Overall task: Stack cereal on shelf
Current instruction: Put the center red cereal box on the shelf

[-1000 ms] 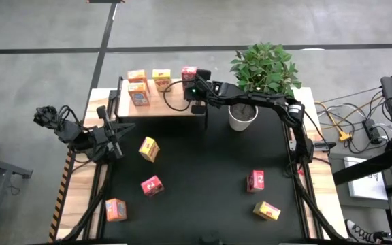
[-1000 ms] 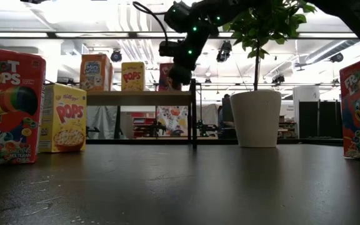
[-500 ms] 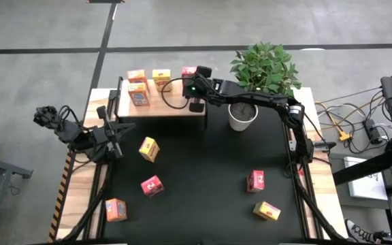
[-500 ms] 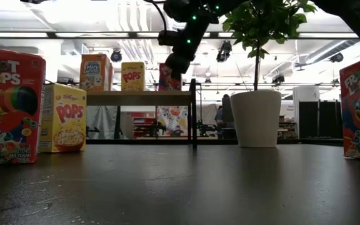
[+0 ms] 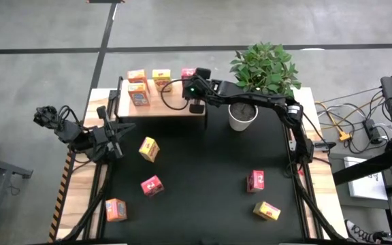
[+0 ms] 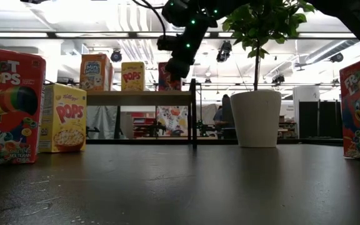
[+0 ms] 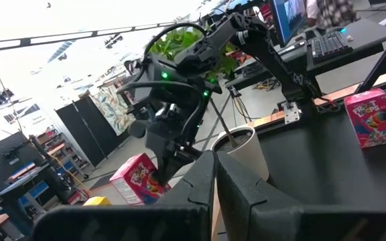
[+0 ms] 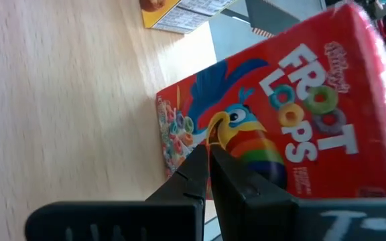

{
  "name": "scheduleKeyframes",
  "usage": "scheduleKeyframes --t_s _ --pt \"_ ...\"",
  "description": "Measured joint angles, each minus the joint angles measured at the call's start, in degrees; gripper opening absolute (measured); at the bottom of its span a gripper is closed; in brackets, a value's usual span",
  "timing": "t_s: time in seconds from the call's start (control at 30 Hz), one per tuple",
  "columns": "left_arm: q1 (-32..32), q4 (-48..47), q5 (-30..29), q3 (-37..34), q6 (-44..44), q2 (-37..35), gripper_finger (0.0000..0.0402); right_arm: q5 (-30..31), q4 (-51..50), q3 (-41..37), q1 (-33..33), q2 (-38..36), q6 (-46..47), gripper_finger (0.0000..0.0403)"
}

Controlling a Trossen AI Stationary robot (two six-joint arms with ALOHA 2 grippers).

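The shelf (image 5: 172, 103) stands at the table's far left. On it are an orange cereal box (image 5: 136, 75), a second orange one, a yellow one (image 5: 160, 75) and a red one (image 5: 188, 71). My right gripper (image 5: 192, 82) is shut and slants down in front of the red box (image 8: 280, 127), which stands upright on the board (image 8: 66, 100). My left gripper (image 5: 116, 133) waits shut at the table's left edge. Several more cereal boxes stand loose on the black table. My right gripper's shut fingertips (image 8: 200, 161) stand right before the red box's printed front (image 8: 246, 144), coming from the near side and slanting down. I cannot tell whether they touch it. The box stands on its bottom edge on the shelf board.
A white pot (image 5: 242, 116) with a green plant stands right of the shelf, under my right arm. Loose boxes lie at the near left, yellow (image 5: 148, 148), red (image 5: 152, 185) and orange (image 5: 116, 209), and at the near right, red (image 5: 256, 180) and yellow (image 5: 267, 211).
My right gripper has risen a little in front of the red box and has stayed shut. The box stands where it was.
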Motion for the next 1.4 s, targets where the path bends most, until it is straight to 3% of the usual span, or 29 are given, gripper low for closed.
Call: scheduleKeyframes --t_s 0.53,1.4 --pt "0.02 0.0 -0.02 0.0 -0.61 0.02 0.0 -0.11 1.25 -0.11 0.86 1.09 4.55 0.0009" --pt "0.02 -0.07 -0.02 0.0 -0.61 0.02 0.0 0.29 6.39 -2.97 -0.84 1.52 2.17 0.0009"
